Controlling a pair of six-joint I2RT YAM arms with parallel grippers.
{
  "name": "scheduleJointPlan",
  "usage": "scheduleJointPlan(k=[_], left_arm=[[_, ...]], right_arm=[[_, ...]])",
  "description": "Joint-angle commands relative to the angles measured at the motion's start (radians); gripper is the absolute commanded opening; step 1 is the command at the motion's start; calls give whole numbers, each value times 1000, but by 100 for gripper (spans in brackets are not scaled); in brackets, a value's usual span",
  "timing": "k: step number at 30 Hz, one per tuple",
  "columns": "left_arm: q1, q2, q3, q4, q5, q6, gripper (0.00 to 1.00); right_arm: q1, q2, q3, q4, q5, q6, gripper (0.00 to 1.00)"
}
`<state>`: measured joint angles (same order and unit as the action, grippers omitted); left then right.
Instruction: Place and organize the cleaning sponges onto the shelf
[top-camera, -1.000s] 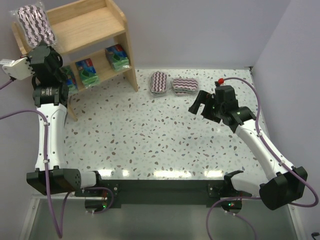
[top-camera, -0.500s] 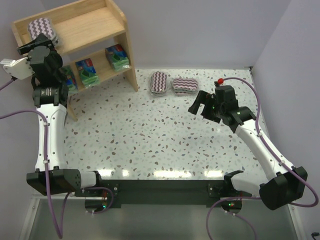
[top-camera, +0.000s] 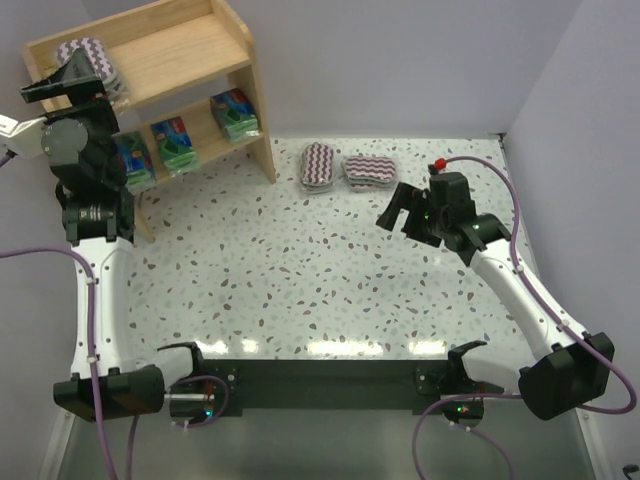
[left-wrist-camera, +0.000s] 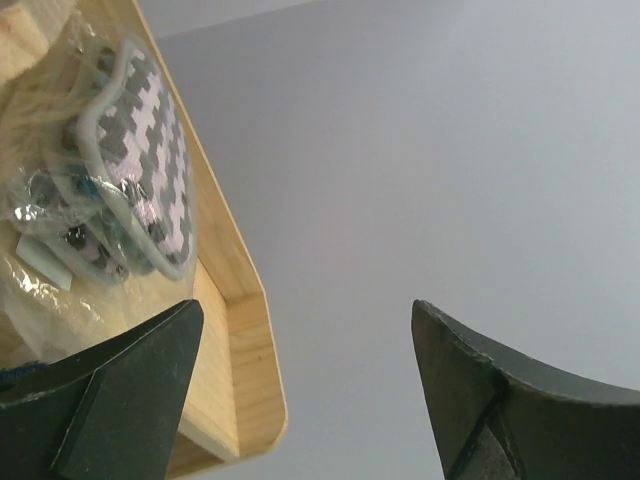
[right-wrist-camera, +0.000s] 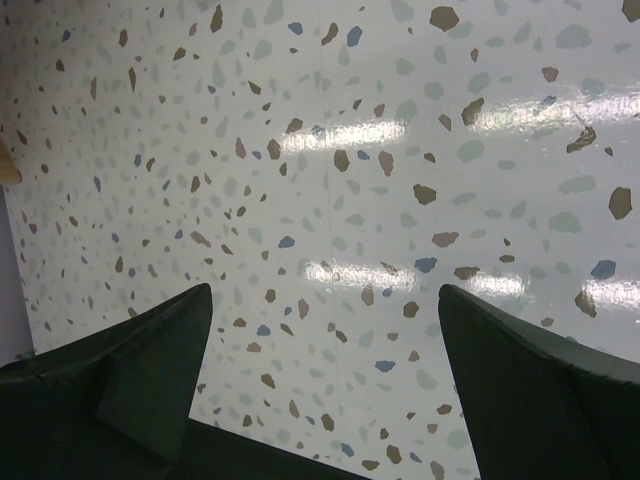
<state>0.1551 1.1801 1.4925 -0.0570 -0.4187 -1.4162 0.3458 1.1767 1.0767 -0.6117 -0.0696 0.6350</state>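
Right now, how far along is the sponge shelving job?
Done: three green-blue packs sit on a lower tier of the shelf, and one zigzag pack lies on its top board. In hand: nothing; the left tool is open beside that pack, the right tool open over the table. Left: two zigzag packs on the table.

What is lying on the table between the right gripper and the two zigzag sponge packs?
Nothing. In the top view, the speckled table between the right gripper and the nearer zigzag pack is bare.
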Motion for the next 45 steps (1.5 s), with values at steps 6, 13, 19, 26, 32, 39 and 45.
scheduleJointPlan(k=[6, 13, 19, 26, 32, 39, 45], left_arm=[[6, -273, -213, 170, 403, 256, 94], [-2, -401, -474, 237, 957, 379, 89], [-54, -453, -616, 161, 1175, 502, 89], [-275, -405, -661, -90, 1200, 718, 87], [-292, -448, -728, -149, 1167, 764, 87], [-296, -418, -781, -195, 1124, 816, 85], [-324, -363, -828, -147, 1080, 820, 84]], right_arm=[[-4, 43, 8, 65, 17, -14, 99], [-4, 322, 193, 185, 60, -99, 97], [-5, 657, 556, 121, 297, -101, 98], [-11, 1056, 1059, -9, 511, -15, 98], [-33, 1288, 1304, -117, 493, -1, 97], [-39, 1249, 1076, -45, 375, -32, 94], [4, 985, 621, 139, 309, -44, 93]])
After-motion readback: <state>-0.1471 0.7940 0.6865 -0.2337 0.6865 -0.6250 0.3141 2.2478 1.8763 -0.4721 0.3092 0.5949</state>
